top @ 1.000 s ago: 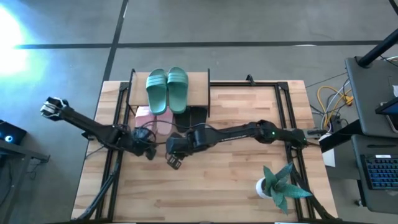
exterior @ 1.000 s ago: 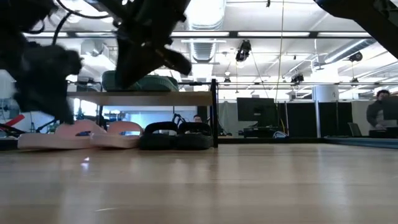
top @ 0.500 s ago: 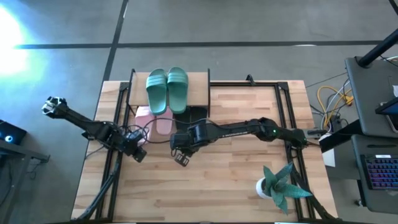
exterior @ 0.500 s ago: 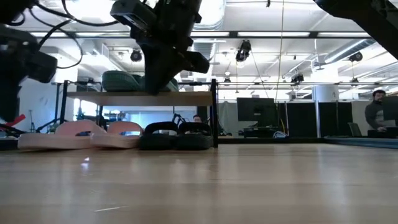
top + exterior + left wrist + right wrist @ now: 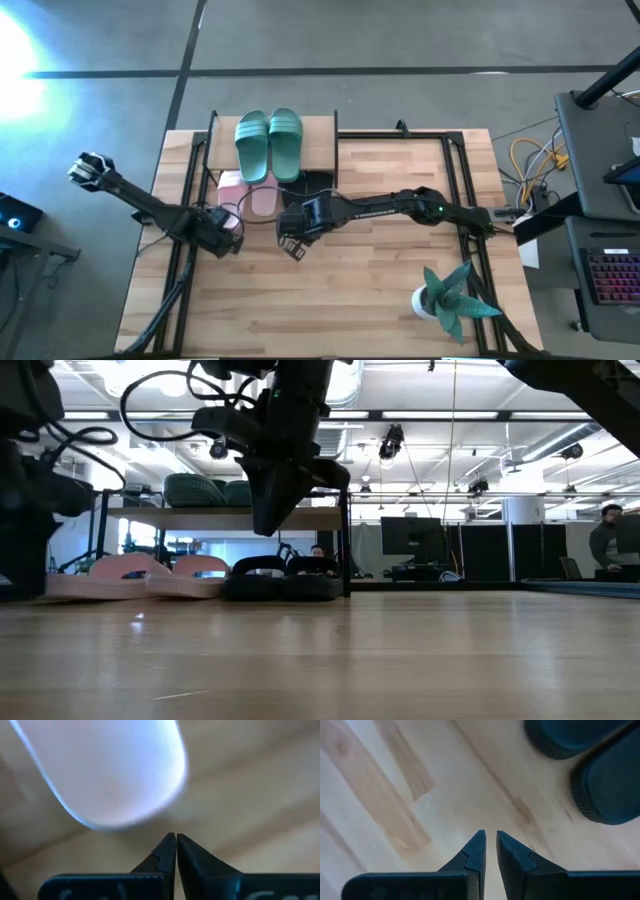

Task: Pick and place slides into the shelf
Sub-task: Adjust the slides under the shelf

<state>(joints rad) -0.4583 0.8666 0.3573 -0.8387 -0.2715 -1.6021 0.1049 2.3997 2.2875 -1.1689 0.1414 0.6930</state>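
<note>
The shelf (image 5: 320,140) stands at the table's far left. A green pair of slides (image 5: 268,145) lies sole-down on its top board. Under the board, on the tabletop, a pale pink pair (image 5: 250,197) and a black pair (image 5: 315,185) lie with their heels toward the near side. My left gripper (image 5: 225,242) hovers shut just near-left of the pink heels (image 5: 110,770). My right gripper (image 5: 293,248) points down over bare wood just short of the black heels (image 5: 600,785), shut with nothing between its fingers (image 5: 512,852).
A green spiky potted plant (image 5: 445,300) stands at the near right. Black rails (image 5: 455,170) run along the table's sides. The low view shows the shelf's black post (image 5: 345,540) right of the black slides (image 5: 285,578). Bare wood (image 5: 350,300) fills the near middle.
My left gripper has gone toward the table's left edge and sunk a little, away from the pink slides, turning as it went. My right gripper has drifted toward the right and far side, nearer the black slides, tipping more steeply down. The slides have stayed put.
</note>
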